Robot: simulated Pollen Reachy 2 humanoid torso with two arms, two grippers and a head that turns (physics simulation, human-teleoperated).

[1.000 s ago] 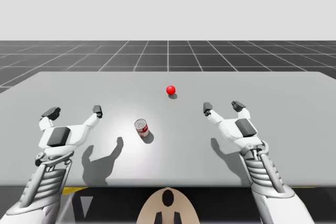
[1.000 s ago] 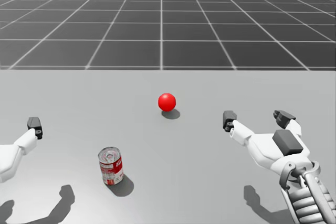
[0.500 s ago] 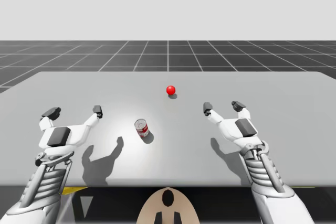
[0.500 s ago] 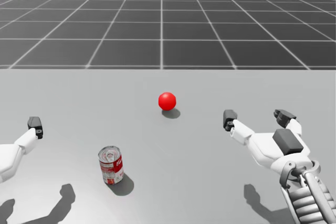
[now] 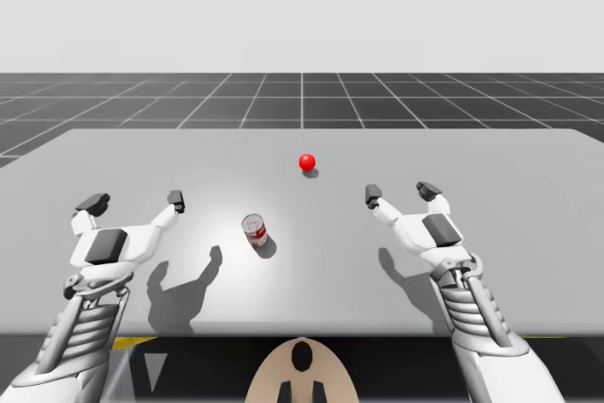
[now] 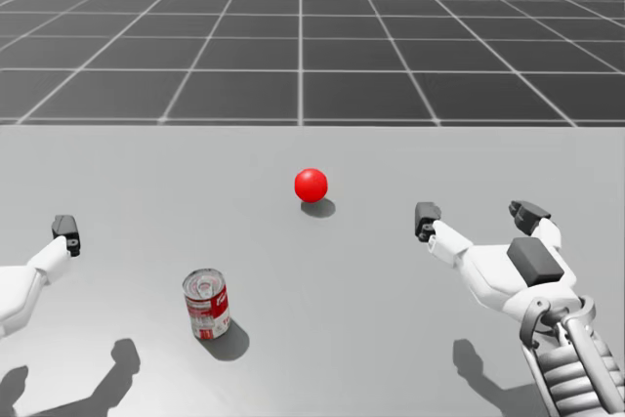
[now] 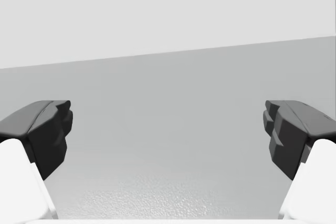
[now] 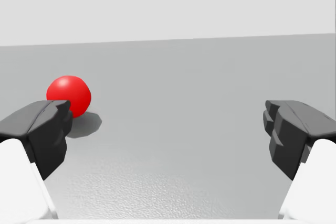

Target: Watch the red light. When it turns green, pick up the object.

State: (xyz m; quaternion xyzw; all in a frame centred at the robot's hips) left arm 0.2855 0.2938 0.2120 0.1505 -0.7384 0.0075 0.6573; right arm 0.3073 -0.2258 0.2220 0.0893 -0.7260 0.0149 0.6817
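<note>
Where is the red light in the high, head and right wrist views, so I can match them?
High view: red light at the middle of the table, beyond the red-and-white can.
Head view: red light at centre, beyond the can.
Right wrist view: red light ahead of my right hand, past its finger on the can's side.
Shared landmark: my open right hand, with the light ahead of it.

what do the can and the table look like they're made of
Can: probably metal, judging by its pale, glossy silver top; the side is a red and white wrap, paper or print, hard to tell.
Table: flat plain grey, mostly matte with a faint grainy sheen up close; perhaps laminate or painted board, the render leaves it open.
</note>
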